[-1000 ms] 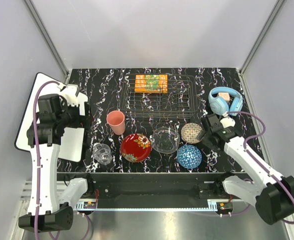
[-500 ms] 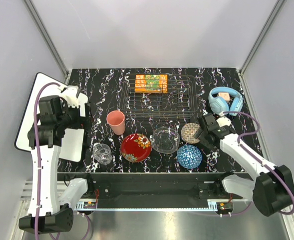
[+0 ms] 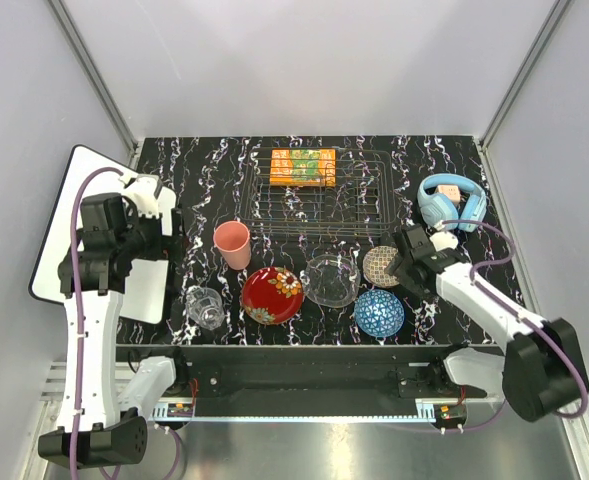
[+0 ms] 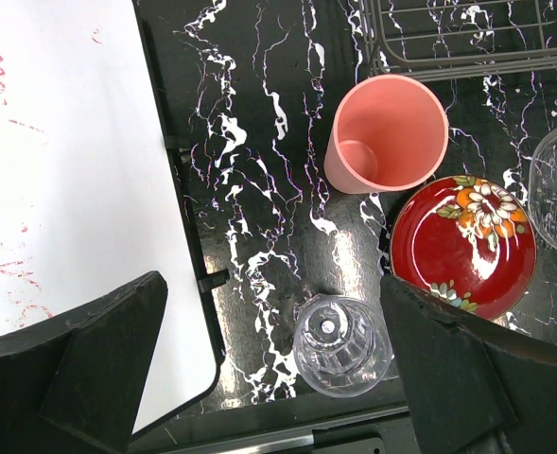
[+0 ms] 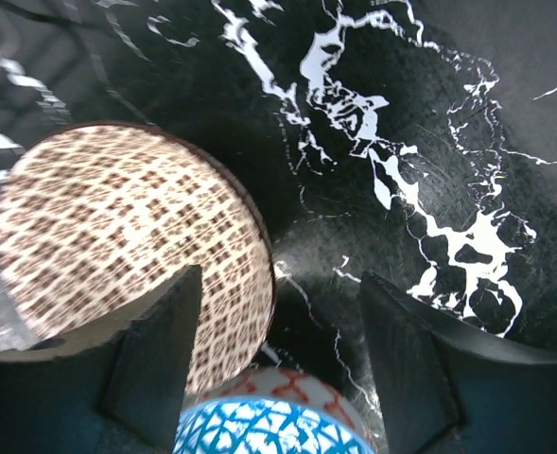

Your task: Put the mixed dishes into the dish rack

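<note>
Tabletop [image 3: 204,170] of black marble, grey walls [image 3: 304,70]

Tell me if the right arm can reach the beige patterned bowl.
Probably yes: the right gripper hangs open astride the rim of the beige patterned bowl, nothing between; the blue patterned bowl sits close.

Orange-green box [image 3: 303,167] blocks the back of the dish rack [image 3: 319,212].

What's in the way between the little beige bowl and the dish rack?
Nothing visible. The right tool straddles the small beige patterned bowl at its rim, and nothing lies on the table between that bowl and the dish rack behind it. An orange-green box occupies the rack's far part, so the near wires look safer.
</note>
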`<state>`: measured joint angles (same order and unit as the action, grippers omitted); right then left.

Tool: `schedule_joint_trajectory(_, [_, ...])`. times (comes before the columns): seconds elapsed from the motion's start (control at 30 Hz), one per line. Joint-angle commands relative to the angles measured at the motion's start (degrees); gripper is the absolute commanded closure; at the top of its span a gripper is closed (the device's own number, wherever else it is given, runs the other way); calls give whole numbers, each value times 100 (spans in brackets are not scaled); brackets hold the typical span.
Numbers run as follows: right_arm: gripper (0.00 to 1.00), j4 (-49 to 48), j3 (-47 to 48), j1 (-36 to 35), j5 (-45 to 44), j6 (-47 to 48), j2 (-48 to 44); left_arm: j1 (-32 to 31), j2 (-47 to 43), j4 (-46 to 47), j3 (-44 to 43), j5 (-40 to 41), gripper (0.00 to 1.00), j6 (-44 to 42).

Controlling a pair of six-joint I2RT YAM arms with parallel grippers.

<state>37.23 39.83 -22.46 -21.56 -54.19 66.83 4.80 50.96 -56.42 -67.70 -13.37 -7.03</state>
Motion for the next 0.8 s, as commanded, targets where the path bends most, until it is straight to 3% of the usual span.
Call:
schedule_joint_trajectory(0.0, [28, -409, 139, -30, -269, -12, 400, -14, -77, 246, 108, -78, 1, -1])
schedule_joint_trajectory(0.23, [57, -717, 86, -22, -331, 49, 656, -14, -113, 281, 170, -87, 1, 26])
schedule_joint_trajectory(0.37, [62, -744, 121, -22, -331, 58, 726, -5, -130, 307, 187, -26, 1, 43])
schedule_joint_trajectory(0.5, [73, -735, 147, -22, -305, 76, 788, -14, -183, 334, 170, 36, 1, 9])
schedule_joint_trajectory(0.6, [87, -735, 130, -22, -296, 111, 770, -14, -192, 325, 152, 97, 1, 0])
schedule_joint_trajectory(0.63, [99, -692, 112, -22, -296, 120, 744, -14, -192, 325, 152, 106, 1, 17])
schedule_joint_trajectory(0.77, [100, -437, 95, -30, -287, 216, 403, -14, -209, 343, 143, 97, 1, 44])
